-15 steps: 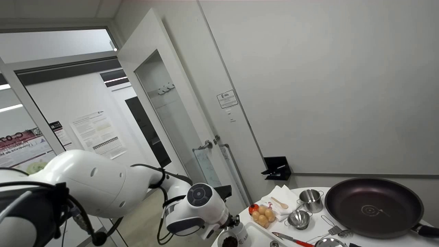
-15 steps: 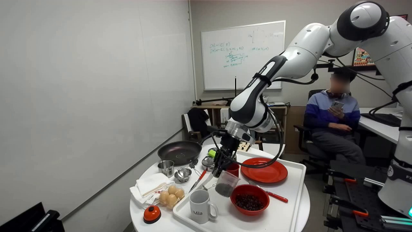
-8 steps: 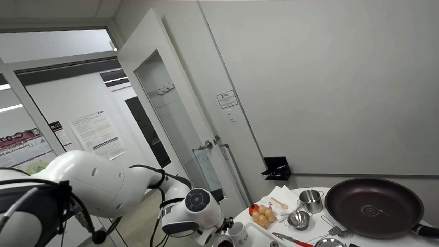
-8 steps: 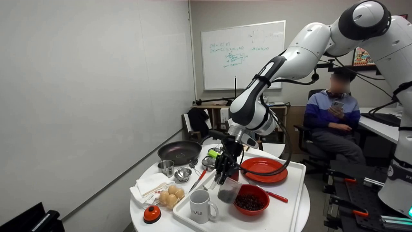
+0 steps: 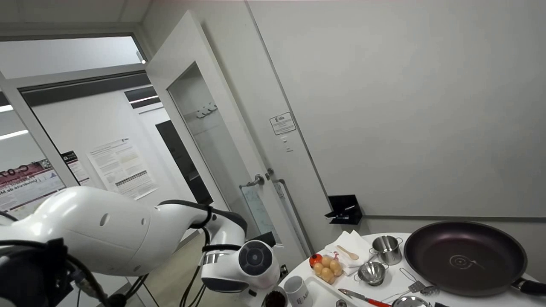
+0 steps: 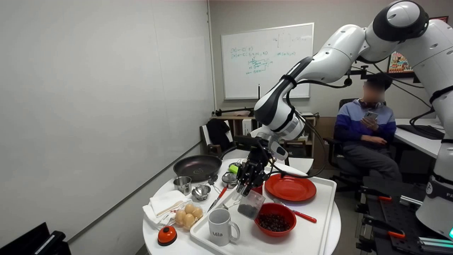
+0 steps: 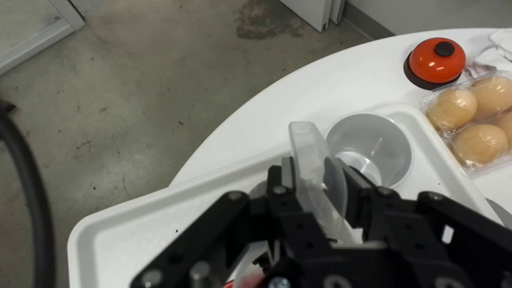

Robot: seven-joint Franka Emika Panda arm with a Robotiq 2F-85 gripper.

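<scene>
White tray, cut off, beneath end effector clamped on clear cup, contents indistinct

In an exterior view, I hold a clear cup tilted in my gripper, dark contents inside. Below gripper: red bowl, grey mug.

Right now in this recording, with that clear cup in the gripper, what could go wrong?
The clear cup is tilted, so its dark contents might spill onto the white tray beside the red bowl. The gripper pinches what looks like its handle, so the cup could twist or slip. The grey mug stands close by and might get knocked.
</scene>
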